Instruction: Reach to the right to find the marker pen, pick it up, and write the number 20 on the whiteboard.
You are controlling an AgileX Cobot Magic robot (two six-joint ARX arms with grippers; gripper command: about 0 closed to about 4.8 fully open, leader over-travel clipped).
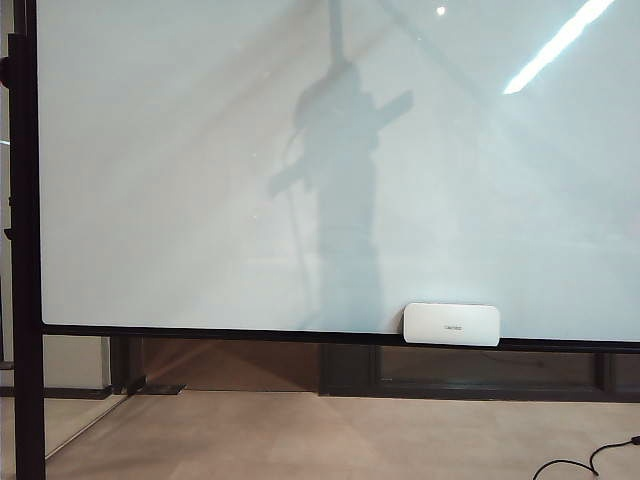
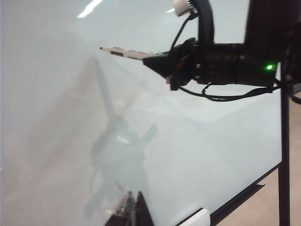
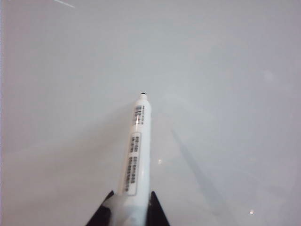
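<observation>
I see the whiteboard [image 1: 200, 150] filling my exterior view, no digits legible on it. My right gripper [image 3: 128, 207] clamps the marker pen [image 3: 136, 150], tip aimed at the board. My left gripper [image 2: 129, 212] (barely visible) is shut and empty.

Right arm: reaches level in the left wrist view, from 3 toward 9 o'clock.
Right gripper [image 3: 128, 214]: clamped on something, fingertips [image 3: 101, 214] at 6 o'clock.
Left gripper [image 2: 129, 214]: only dark tips visible, shut.

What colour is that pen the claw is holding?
The marker pen is white with a small dark tip, gripped by the right claw; clearest in the right wrist view.
</observation>
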